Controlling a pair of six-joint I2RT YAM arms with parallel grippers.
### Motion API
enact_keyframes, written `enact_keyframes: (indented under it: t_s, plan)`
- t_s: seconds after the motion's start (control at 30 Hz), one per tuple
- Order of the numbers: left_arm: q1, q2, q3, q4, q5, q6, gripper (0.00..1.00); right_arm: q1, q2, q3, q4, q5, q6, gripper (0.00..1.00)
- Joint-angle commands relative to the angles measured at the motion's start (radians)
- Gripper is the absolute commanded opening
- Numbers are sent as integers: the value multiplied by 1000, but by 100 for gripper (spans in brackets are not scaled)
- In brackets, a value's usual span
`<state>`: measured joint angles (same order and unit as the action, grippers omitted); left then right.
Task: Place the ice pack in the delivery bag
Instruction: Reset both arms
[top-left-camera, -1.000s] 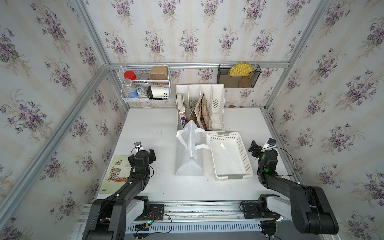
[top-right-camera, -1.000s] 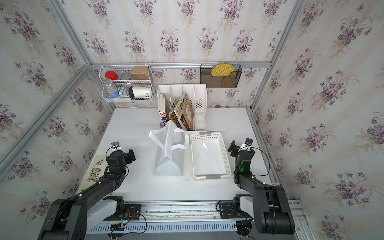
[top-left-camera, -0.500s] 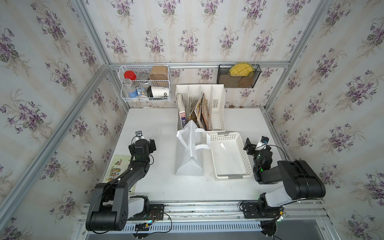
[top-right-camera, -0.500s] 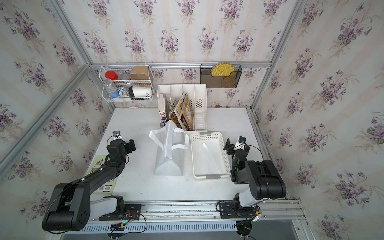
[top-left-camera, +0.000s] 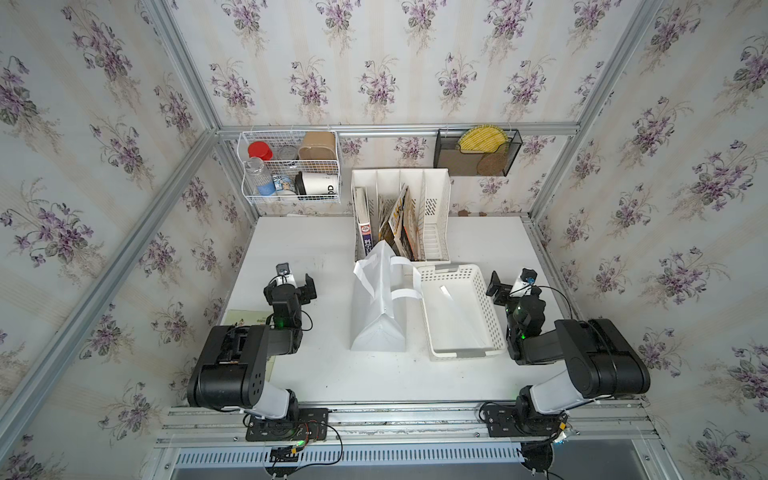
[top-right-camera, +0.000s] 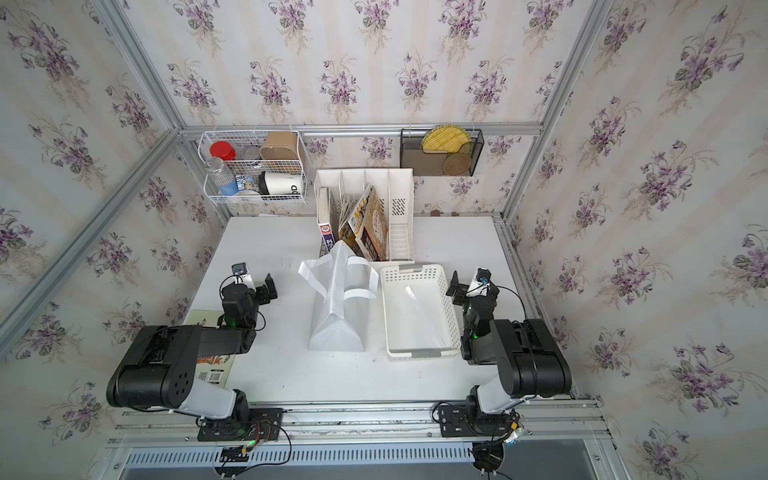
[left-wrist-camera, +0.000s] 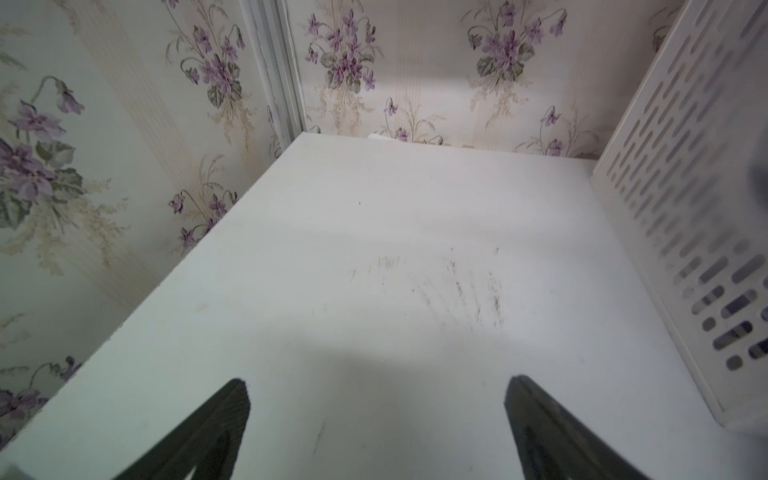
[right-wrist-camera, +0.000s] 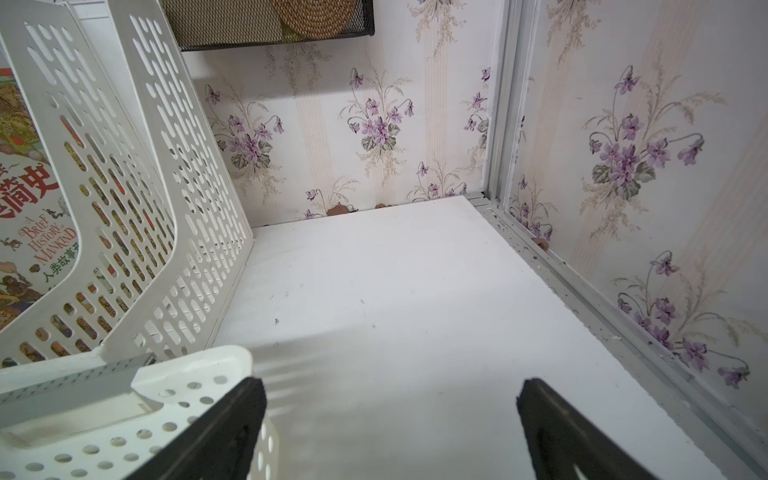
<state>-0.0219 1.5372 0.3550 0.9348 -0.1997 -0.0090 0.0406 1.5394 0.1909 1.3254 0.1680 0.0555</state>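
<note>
While both arms sat folded low at the front of the white tabletop (top-left-camera: 316, 386), neither one was holding anything. Far left, a magazine (top-left-camera: 243, 322) lay flat, partly under the left arm. The left fingers (top-left-camera: 309, 286) were spread wide over bare tabletop, well apart from the bag, and the left wrist view showed the same gap between them (left-wrist-camera: 216, 432).

Dead center stood the delivery bag (top-left-camera: 378, 307), the white tote, with its top pinched into a ridge and its strap handles flopped down both sides. Behind it was a white file organizer (top-left-camera: 434, 216) with books and magazines in its slots. Just right of the bag sat the white perforated basket (top-left-camera: 496, 328).

The right fingers (top-left-camera: 496, 286) hung just beside that basket's right wall, also spread wide. In the right wrist view, one finger (right-wrist-camera: 220, 432) sat over the basket's corner (right-wrist-camera: 187, 374). On the back wall hung a wire basket (top-left-camera: 291, 199) of cups and bottles and a black mesh holder (top-left-camera: 453, 162).

Honestly couldn't tell where the ice pack was in any view.
</note>
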Motion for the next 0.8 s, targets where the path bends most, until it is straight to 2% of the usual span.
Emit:
enact_keyframes:
  t_s: [0.0, 0.1, 0.77]
  plan:
    - [-6, -12, 31, -67, 12, 14, 100, 2, 2, 3, 23, -2, -3, 100]
    - [-6, 11, 14, 15, 14, 24, 100, 2, 0, 1, 24, -1, -2, 100]
    - [-7, 7, 10, 12, 20, 27, 100, 2, 1, 24, -3, -86, -38, 100]
